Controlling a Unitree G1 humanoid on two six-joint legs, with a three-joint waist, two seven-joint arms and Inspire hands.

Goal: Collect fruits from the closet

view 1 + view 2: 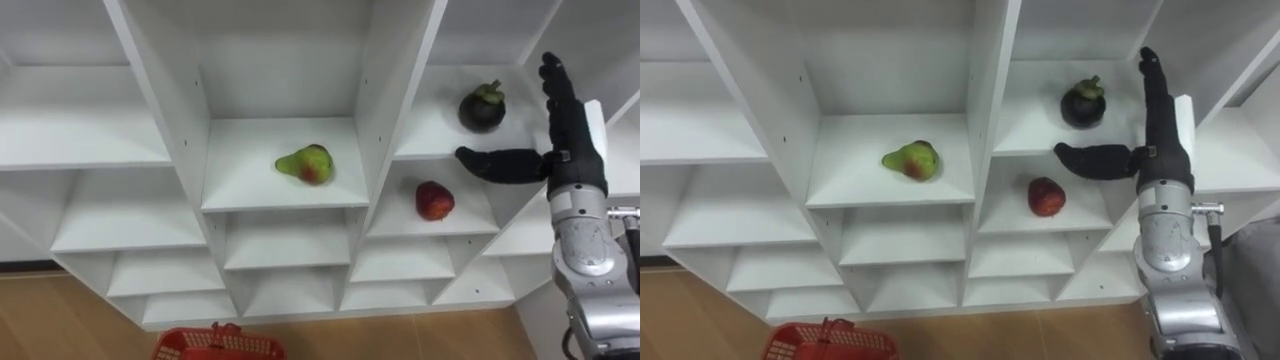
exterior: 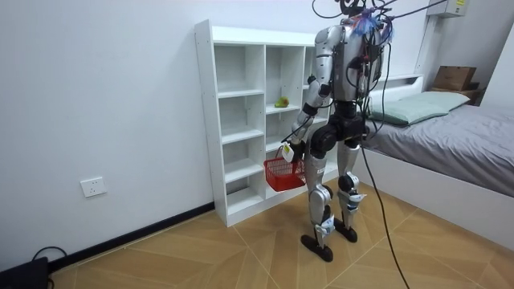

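Keep the red basket hanging from the curled left hand. Ease the right hand, spread wide and empty, leftward round the mangosteen just beside it and close gently; leave apple below and pear further left.

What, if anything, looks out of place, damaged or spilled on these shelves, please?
Nothing stands out. The pear lies on its side in the middle column; the mangosteen and the apple sit whole in the right one. The right hand is open beside the mangosteen, clear of it.
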